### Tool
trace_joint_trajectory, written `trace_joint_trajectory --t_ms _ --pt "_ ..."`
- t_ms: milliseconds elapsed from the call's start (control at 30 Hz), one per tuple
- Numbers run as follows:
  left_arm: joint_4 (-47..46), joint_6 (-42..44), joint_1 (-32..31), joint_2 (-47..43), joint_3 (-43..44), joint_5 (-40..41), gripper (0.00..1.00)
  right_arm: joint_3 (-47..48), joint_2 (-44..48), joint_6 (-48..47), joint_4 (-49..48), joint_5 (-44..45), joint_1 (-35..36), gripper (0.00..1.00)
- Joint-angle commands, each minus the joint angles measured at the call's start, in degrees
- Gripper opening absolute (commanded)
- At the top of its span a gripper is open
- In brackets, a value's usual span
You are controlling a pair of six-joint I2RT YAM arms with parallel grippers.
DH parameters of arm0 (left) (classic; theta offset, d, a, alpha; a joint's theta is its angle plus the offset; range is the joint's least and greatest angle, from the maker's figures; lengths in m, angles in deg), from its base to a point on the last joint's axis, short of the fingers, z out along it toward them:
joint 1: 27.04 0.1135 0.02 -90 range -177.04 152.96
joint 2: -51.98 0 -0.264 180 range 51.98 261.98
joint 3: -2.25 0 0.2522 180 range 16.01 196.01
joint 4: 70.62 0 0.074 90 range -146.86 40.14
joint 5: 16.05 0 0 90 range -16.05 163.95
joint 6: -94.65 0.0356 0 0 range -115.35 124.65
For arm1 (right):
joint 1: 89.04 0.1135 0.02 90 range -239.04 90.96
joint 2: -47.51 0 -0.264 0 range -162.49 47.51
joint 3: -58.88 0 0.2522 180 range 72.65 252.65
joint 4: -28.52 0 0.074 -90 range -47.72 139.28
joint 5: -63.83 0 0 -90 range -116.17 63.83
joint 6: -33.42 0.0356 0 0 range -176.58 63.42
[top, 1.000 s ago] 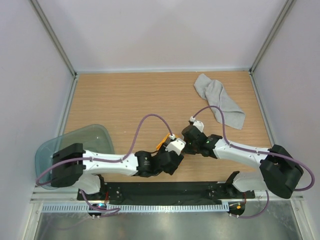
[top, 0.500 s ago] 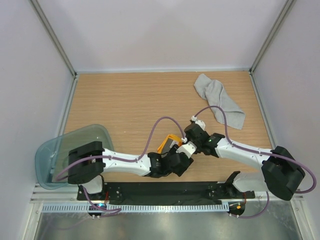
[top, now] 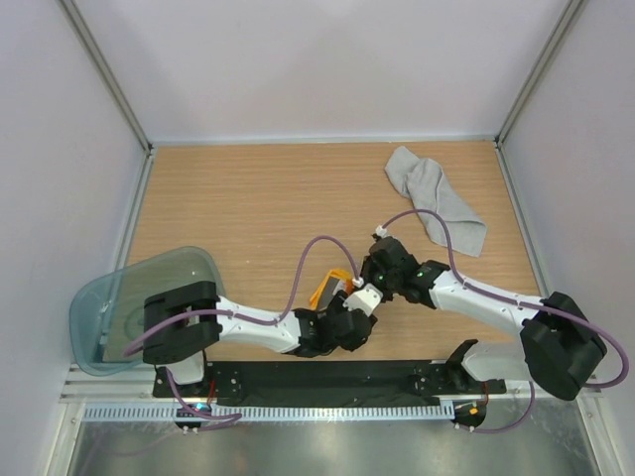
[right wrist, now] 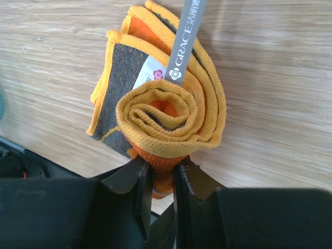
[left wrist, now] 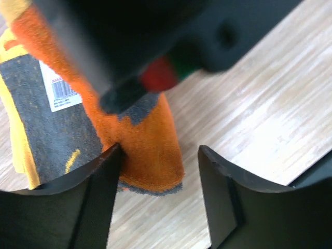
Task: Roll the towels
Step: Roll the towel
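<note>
Far left, top view: teal tub (top: 119, 288) hangs off the left edge of the wooden table (top: 248, 198), partly under the left arm's base.

Centre, near edge: both arms meet over the orange towel (top: 329, 288). From above only a small orange sliver shows beside the arms, and neither gripper's opening can be read there.

Left wrist view fills that in. The left gripper (left wrist: 160, 150) has its jaws well apart, with the end of the orange towel (left wrist: 150, 140) lying between them on the wood. The cloth touches the left finger (left wrist: 88, 202) and stops short of the other one, so nothing is clamped. A white barcode tag (left wrist: 61, 91) shows on a dark grey patch of the towel. The blurred black body of the other arm fills the top of that view.

Right wrist view: the towel is wound into a tight spiral (right wrist: 161, 109), with a flat tail of orange and dark grey spreading to the left. The right gripper (right wrist: 162, 163) has its jaws nearly together, pinching the lower edge of the roll. A grey label (right wrist: 185, 41) printed GRACE sticks up from the roll. Only this view shows the roll shape.

Right, far side, top view only: grey towel (top: 434, 198) lies crumpled and unrolled near the back right corner, well apart from both grippers.
</note>
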Motion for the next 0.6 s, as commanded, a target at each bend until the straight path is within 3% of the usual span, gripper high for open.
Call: trace_joint_trajectory --t_ms 0,100,133,200,267,433,567 --pt "-0.46 -3.12 0.45 0.37 -2.58 1.59 0.60 2.45 2.51 -1.43 -1.09 -5.71 -2.24 0.25" --pt "-0.46 -3.30 0.54 0.72 -2.50 1.77 0.43 2.62 2.33 -2.40 -0.21 -7.03 -3.74 0.26" --pt "-0.46 -3.21 0.54 0.98 -2.33 1.59 0.32 2.71 2.16 -2.57 0.40 -7.04 -4.00 0.27" --pt "-0.38 -3.04 0.88 1.25 -2.24 1.07 0.25 2.62 2.24 -2.75 0.76 -7.03 -4.27 0.29" --pt "-0.38 -2.95 1.06 1.34 -1.97 0.27 0.21 2.36 2.51 -2.75 1.11 -7.12 -4.79 0.31" --pt "-0.38 -3.56 3.25 -0.59 -1.71 -5.86 0.15 4.64 2.60 -5.20 5.06 -4.32 -8.04 0.47" --pt "-0.55 -5.49 6.24 -2.79 -1.53 -13.51 0.11 10.69 4.26 -7.93 10.51 -1.42 -12.00 0.70"
